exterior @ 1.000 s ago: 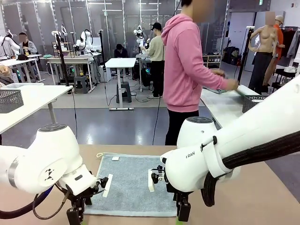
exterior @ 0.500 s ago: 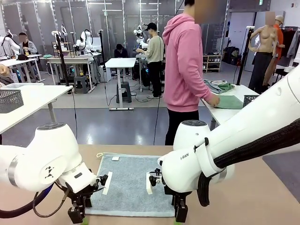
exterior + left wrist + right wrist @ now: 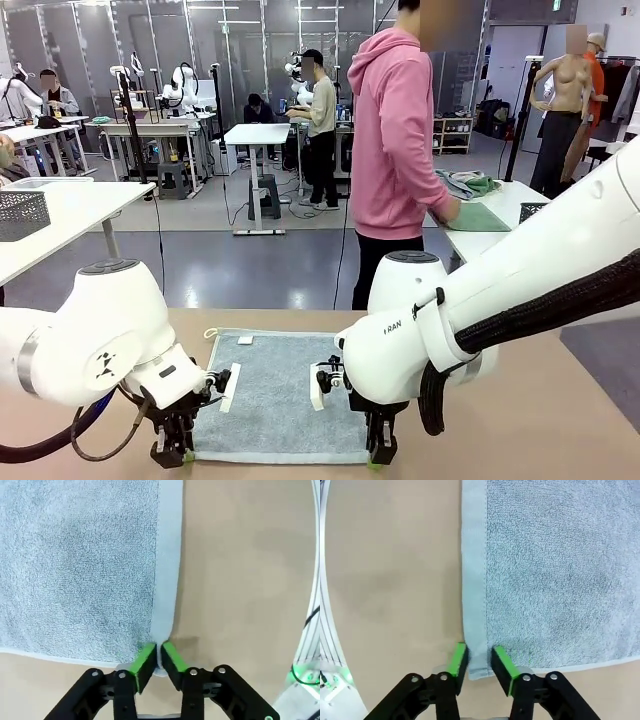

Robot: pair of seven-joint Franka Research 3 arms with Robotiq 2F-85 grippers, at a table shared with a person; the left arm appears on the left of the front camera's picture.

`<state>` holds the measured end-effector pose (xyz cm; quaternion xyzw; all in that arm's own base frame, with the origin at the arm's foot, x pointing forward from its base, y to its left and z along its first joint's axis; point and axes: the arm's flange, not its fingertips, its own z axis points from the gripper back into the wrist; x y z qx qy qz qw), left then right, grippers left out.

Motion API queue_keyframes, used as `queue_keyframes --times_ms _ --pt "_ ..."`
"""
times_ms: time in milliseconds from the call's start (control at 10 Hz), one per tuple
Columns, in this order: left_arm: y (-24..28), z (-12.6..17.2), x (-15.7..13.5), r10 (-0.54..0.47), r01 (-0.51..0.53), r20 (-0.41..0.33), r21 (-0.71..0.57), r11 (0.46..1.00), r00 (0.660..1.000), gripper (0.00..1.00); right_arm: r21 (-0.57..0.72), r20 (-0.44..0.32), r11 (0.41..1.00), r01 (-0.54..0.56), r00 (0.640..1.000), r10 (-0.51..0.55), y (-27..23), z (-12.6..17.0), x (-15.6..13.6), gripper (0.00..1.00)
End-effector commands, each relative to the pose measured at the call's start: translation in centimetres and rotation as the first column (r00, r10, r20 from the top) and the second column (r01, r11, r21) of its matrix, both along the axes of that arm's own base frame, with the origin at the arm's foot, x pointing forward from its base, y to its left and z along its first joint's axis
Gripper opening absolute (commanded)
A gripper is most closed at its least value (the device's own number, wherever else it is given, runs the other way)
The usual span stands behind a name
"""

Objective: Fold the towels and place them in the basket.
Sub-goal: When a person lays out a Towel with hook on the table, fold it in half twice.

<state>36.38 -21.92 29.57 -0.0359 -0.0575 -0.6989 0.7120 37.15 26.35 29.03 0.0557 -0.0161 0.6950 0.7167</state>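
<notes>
At towel (image 3: pixel 285 390) near corners, L tool (image 3: pixel 159 656) clamps it; R tool (image 3: pixel 479 656) narrow, straddling it.

Both white arms reached inward from the picture's sides, elbows high and wrists turned so that each gripper pointed straight down. The left gripper (image 3: pixel 172 455) sat at the near left corner of the towel (image 3: pixel 280 390). In its wrist view the jaws were drawn almost together, and the green pads (image 3: pixel 146 661) pinched the corner of the hem between them. The right gripper (image 3: pixel 378 452) sat at the near right corner. Its jaws stood a narrow way apart, astride the hem, with one green pad (image 3: pixel 456 660) at the towel's outer edge, the other on the terry, and the cloth lying flat between them.
</notes>
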Motion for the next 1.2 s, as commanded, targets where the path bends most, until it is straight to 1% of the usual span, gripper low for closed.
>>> queue_keyframes --times_ms 0,300,500,600,700,800,900,1100 --pt "2.9 -1.7 -4.7 -0.015 0.014 -0.02 -0.017 1.0 1.0 0.0 -0.014 -0.006 1.0 -0.007 1.0 0.007 -0.3 -0.9 0.1 0.0" --pt "3.0 -1.5 -4.5 -0.009 0.009 -0.019 -0.028 1.0 1.0 0.0 -0.023 -0.003 1.0 0.003 1.0 -0.003 -0.3 -0.6 -0.2 0.0" --pt "2.9 -0.2 -4.8 -0.011 0.011 0.001 -0.057 0.998 1.0 0.0 -0.014 0.013 0.999 0.035 0.999 -0.035 -0.2 1.0 -0.8 0.0" --pt "2.8 1.2 -4.9 -0.007 0.008 0.021 -0.07 0.998 1.0 0.0 0.014 0.011 0.999 0.048 0.999 -0.048 -0.2 2.3 -1.0 0.0" --pt "2.8 2.6 -5.1 -0.007 0.01 0.045 -0.072 0.997 0.999 0.0 0.025 0.026 0.999 0.043 0.999 -0.044 -0.3 3.7 -1.0 0.0" --pt "2.7 4.2 -5.2 0.006 0.001 0.075 -0.09 0.996 0.997 0.0 0.038 0.04 0.998 0.049 0.998 -0.05 -0.3 5.4 -1.2 0.0" --pt "2.7 5.7 -5.2 0.027 -0.015 0.114 -0.107 0.994 0.993 0.0 0.058 0.037 0.996 0.062 0.997 -0.064 -0.3 6.9 -1.2 0.0" --pt "2.6 7.8 -5.3 0.035 -0.02 0.143 -0.105 0.994 0.989 0.0 0.082 0.068 0.994 0.069 0.995 -0.075 -0.5 8.8 -1.2 0.0"
